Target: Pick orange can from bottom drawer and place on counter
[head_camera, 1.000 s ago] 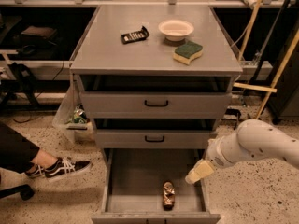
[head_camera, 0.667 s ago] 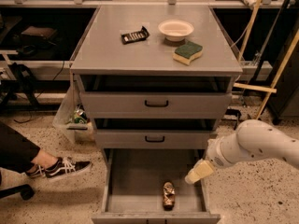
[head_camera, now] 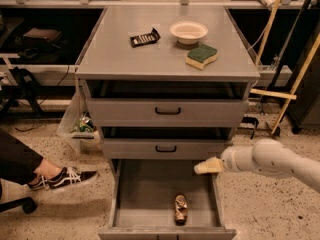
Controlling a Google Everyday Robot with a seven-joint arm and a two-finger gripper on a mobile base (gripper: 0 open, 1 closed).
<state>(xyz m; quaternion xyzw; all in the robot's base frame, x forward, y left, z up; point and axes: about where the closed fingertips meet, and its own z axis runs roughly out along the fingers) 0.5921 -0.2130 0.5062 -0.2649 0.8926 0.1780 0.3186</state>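
Note:
The orange can (head_camera: 180, 208) lies on its side on the floor of the open bottom drawer (head_camera: 150, 194), near the drawer's front edge and a little right of the middle. My gripper (head_camera: 204, 168) hangs over the right rear part of the bottom drawer, just under the middle drawer's front, pointing left. It is above the can, to its right and further back, and clear of it. The white arm (head_camera: 270, 160) reaches in from the right. The counter (head_camera: 125, 54) is the flat grey top of the cabinet.
On the counter lie a dark snack bar (head_camera: 145, 37), a white bowl (head_camera: 188, 31) and a green-and-yellow sponge (head_camera: 201, 56). The top two drawers (head_camera: 167, 111) stand slightly ajar. A person's leg and sneaker (head_camera: 64, 179) are at the left. Wooden poles (head_camera: 292, 84) lean at the right.
My gripper has come down and moved back and slightly left, from beside the drawer's right wall to just under the middle drawer's front. The can has not moved.

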